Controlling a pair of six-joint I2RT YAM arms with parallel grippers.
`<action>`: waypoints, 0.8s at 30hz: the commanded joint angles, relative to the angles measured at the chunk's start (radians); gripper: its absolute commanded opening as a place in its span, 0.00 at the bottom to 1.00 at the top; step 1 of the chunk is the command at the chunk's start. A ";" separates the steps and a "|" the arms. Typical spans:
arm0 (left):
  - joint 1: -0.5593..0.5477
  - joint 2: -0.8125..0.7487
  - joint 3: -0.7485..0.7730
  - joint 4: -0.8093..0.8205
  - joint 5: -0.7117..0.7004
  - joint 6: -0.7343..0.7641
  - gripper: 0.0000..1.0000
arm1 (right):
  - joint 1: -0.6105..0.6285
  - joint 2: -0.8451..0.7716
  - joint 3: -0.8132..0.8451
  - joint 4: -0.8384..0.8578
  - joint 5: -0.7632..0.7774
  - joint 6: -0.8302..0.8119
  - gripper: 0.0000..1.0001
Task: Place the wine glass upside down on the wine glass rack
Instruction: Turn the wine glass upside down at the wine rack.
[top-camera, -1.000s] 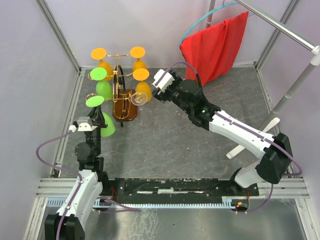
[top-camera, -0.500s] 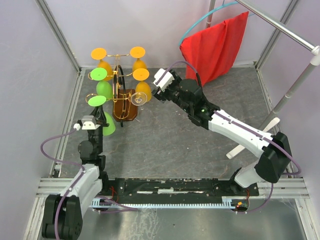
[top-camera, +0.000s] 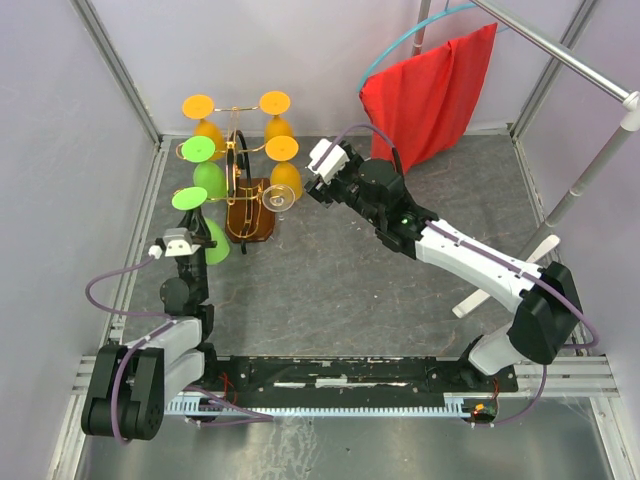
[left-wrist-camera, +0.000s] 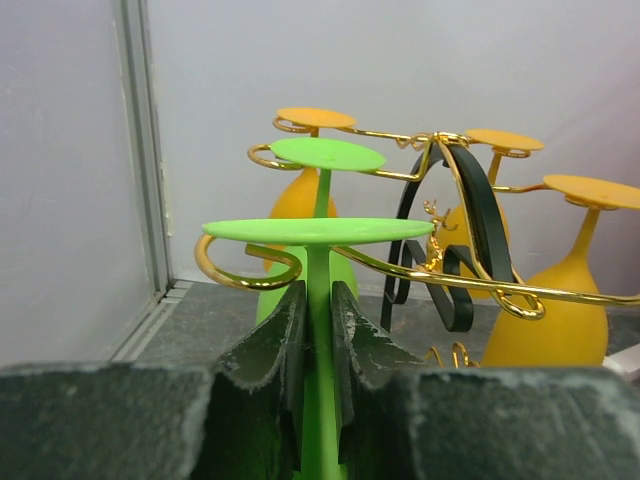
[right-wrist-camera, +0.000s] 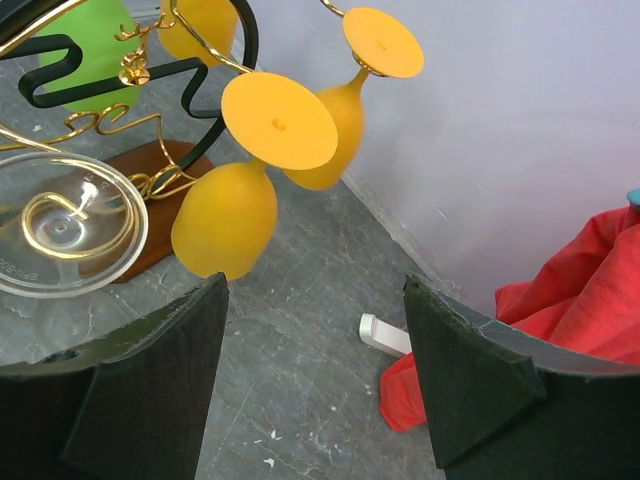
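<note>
Stem of inverted green wine glass (left-wrist-camera: 318, 231) clamped in left claw (left-wrist-camera: 318, 296), foot just above curled end of near-left wire arm on wine glass rack (top-camera: 250, 222); right claw (right-wrist-camera: 312, 292) spread open beside rack, empty.

Wine glass rack (top-camera: 250, 222) stands at 10 o'clock on the table (top-camera: 340, 290). 6 glasses (top-camera: 282, 150) hang inverted on it, 3 per side. Left gripper (left-wrist-camera: 318, 305), at the rack's 7 o'clock, clasps the stem of the nearest left wine glass (left-wrist-camera: 318, 231), whose foot sits above its wire curl. Right gripper (right-wrist-camera: 315, 285), spread and empty, sits just beside the rack at 3 o'clock. Cloth (top-camera: 430, 90) is at the table's 1 o'clock.
</note>
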 joint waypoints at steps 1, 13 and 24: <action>-0.001 0.004 0.013 0.108 -0.058 0.094 0.09 | -0.013 -0.011 -0.005 0.067 -0.023 0.000 0.79; 0.001 0.102 0.062 0.161 -0.058 0.166 0.09 | -0.025 -0.001 -0.023 0.089 -0.039 0.010 0.81; 0.000 0.187 0.113 0.226 -0.040 0.156 0.10 | -0.036 -0.009 -0.045 0.100 -0.027 0.010 0.82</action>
